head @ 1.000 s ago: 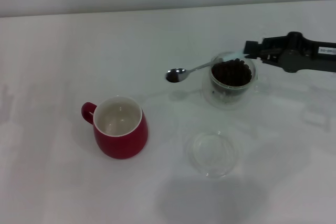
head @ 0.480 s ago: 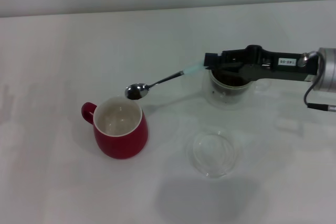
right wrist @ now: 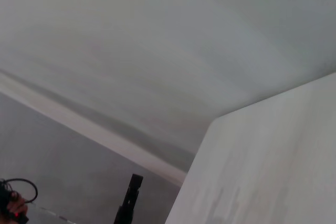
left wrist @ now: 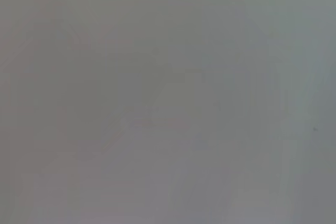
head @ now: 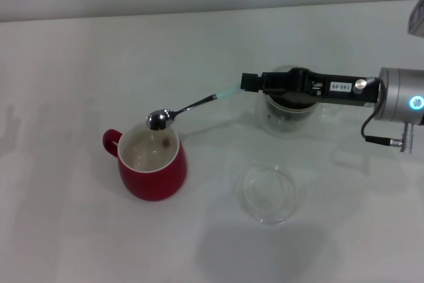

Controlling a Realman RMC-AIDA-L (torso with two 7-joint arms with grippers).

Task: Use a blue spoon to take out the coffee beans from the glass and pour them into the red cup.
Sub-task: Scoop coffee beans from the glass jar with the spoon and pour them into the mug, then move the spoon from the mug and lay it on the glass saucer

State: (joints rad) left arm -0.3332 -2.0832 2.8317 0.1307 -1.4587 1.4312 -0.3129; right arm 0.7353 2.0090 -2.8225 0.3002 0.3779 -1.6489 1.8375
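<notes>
My right gripper (head: 248,83) reaches in from the right, above the table, and is shut on the pale-blue handle of the blue spoon (head: 199,103). The spoon's metal bowl (head: 158,119) hangs just over the far rim of the red cup (head: 154,170). A dark coffee bean (head: 164,141) lies inside the cup against its white wall. The glass (head: 286,118) stands under and behind the gripper body, which hides most of its coffee beans. The left gripper is out of view, and the left wrist view shows only plain grey.
A shallow clear glass dish (head: 267,194) sits on the white table (head: 66,71), to the front of the glass and to the right of the red cup. The right wrist view shows the bare table and wall, with a black gripper part and a cable at the bottom left.
My right gripper has moved left from beside the glass, carrying the spoon from near the glass to over the red cup's rim. A dark bean now lies in the cup.
</notes>
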